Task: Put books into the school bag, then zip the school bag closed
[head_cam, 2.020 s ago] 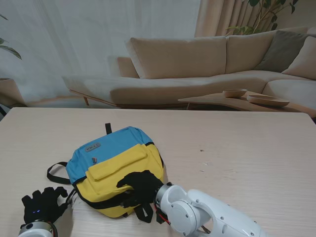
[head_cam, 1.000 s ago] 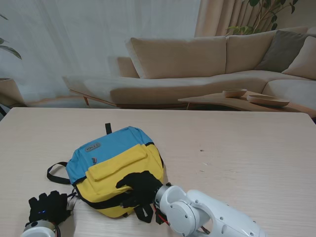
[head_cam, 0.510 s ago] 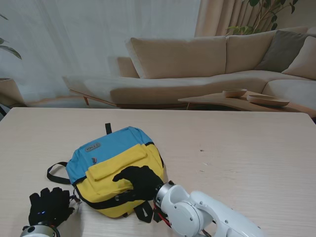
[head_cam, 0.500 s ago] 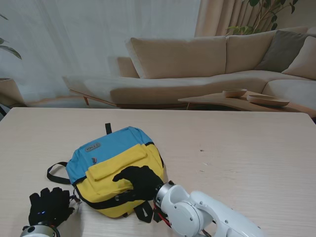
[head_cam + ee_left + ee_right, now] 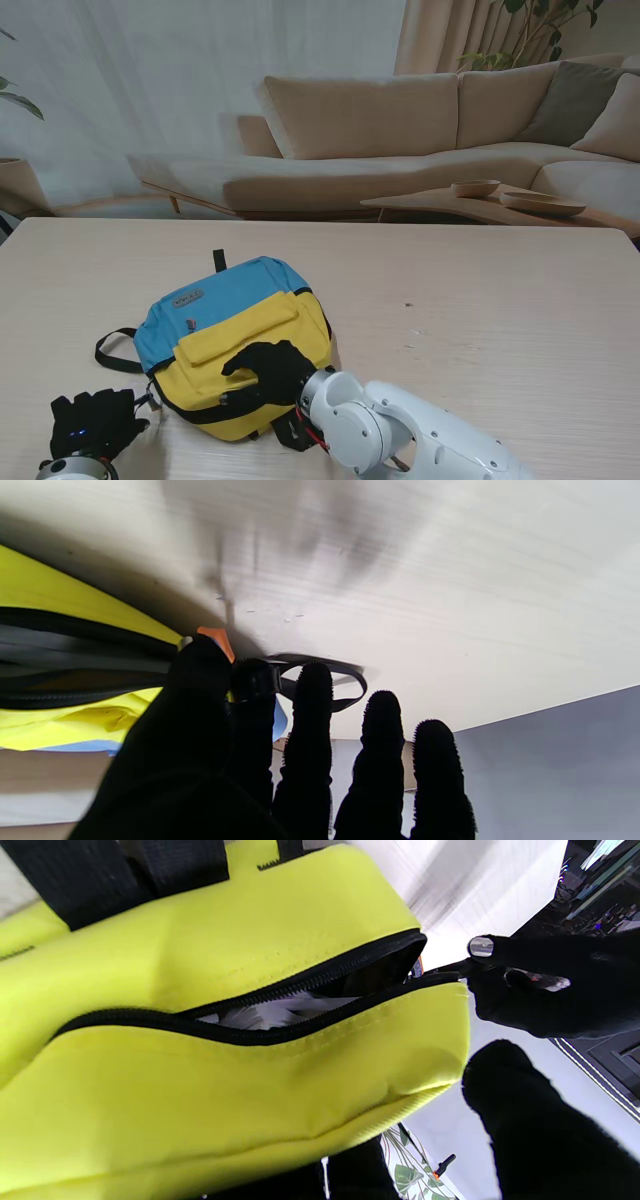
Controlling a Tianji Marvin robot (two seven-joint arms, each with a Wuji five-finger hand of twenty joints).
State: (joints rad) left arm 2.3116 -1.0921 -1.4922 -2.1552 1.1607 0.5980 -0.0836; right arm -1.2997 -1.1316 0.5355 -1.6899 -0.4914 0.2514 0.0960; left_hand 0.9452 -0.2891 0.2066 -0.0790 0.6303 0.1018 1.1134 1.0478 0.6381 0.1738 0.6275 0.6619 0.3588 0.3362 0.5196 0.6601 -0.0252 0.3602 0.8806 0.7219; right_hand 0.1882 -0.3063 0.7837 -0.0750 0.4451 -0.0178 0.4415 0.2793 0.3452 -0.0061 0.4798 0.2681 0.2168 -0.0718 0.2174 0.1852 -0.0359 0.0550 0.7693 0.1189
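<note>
The blue and yellow school bag (image 5: 235, 330) lies flat on the table at the near left. My right hand (image 5: 265, 373) rests on its yellow front, fingers pointing left across it. In the right wrist view the yellow bag (image 5: 210, 1090) has its black zipper (image 5: 320, 972) partly open, with white pages (image 5: 270, 1015) inside. My left hand (image 5: 90, 425) is at the bag's left end, and its thumb and index finger are beside the zipper pull (image 5: 450, 969). The left wrist view shows the left hand (image 5: 235, 740) partly open beside an orange tab (image 5: 216, 637).
A black shoulder strap (image 5: 110, 350) loops out on the bag's left, and another strap (image 5: 345, 690) lies by my left fingers. The pale wooden table (image 5: 480, 300) stretches to the right. A sofa (image 5: 400, 130) and a low table with bowls (image 5: 500, 200) stand beyond it.
My right hand has slid left and slightly farther along the yellow front of the bag. The left hand has shifted a little nearer and left, staying at the bag's end.
</note>
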